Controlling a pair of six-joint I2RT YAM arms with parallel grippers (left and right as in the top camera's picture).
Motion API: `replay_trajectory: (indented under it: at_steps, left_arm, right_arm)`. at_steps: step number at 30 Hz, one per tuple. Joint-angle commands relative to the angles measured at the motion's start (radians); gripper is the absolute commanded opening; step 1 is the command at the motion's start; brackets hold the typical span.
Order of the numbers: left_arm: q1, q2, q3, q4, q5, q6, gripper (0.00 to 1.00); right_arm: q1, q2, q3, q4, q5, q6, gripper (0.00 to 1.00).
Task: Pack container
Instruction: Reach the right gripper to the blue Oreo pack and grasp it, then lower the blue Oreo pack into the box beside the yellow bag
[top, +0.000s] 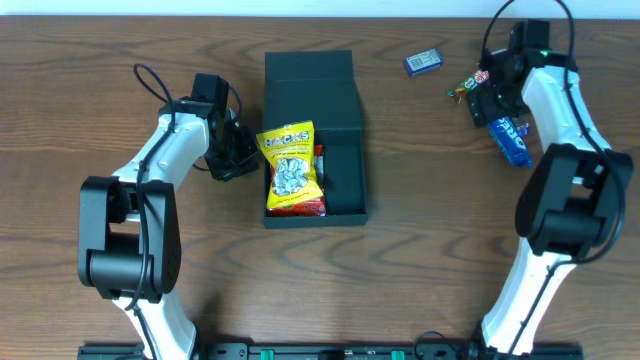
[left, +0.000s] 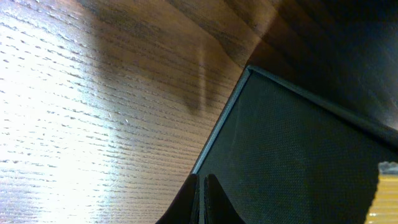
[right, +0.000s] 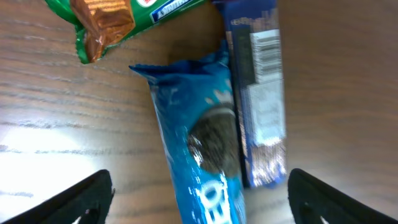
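Observation:
The container (top: 342, 120), a dark teal box, sits mid-table with its flap lid (top: 308, 68) open toward the back. A yellow snack packet (top: 290, 168) lies in it over a red one. My left gripper (top: 243, 152) is shut and empty beside the box's left wall; its wrist view shows the joined fingertips (left: 202, 200) at the container's edge (left: 292, 149). My right gripper (top: 497, 105) hangs open at the far right. Its fingers (right: 81, 199) straddle a blue Oreo packet (right: 199, 149) without touching it.
A dark blue packet (right: 258, 93) lies right beside the Oreo packet (top: 514, 143). A green wrapper (right: 112, 18) lies just beyond them on the table (top: 465, 90). A small blue packet (top: 423, 62) rests at the back, between box and right arm.

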Motion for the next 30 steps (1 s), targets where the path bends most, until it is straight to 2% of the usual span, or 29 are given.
replay_trajectory:
  at_steps: [1,6,9,15,22,24,30]
  left_arm:
    - [0.003,-0.011,0.001,-0.007,-0.011,-0.005,0.06]
    - [0.003,-0.011,0.001,-0.007,-0.011,-0.012,0.06]
    - [0.003,-0.011,0.001,-0.007,-0.011,-0.012,0.06]
    - [0.003,-0.011,0.001,-0.006,-0.011,-0.019,0.06]
    - [0.003,-0.011,0.002,-0.006,-0.011,-0.019,0.06]
    - [0.003,-0.011,0.002,-0.006,-0.012,-0.019,0.06]
    - [0.003,-0.011,0.002,-0.005,-0.013,-0.019,0.06]
  right_arm:
    - [-0.015,0.038,0.007,0.013,-0.020,-0.019,0.85]
    - [-0.026,0.078,0.007,0.023,-0.027,-0.018,0.83]
    - [-0.026,0.093,0.007,0.032,-0.028,-0.018,0.78]
    - [-0.026,0.104,0.007,0.040,-0.060,-0.018,0.57]
    - [-0.018,0.099,0.008,0.035,-0.079,0.032,0.52]
    - [-0.006,0.094,0.011,0.024,-0.090,0.046,0.44]
    - [0.038,0.069,0.021,0.005,-0.091,0.112,0.38]
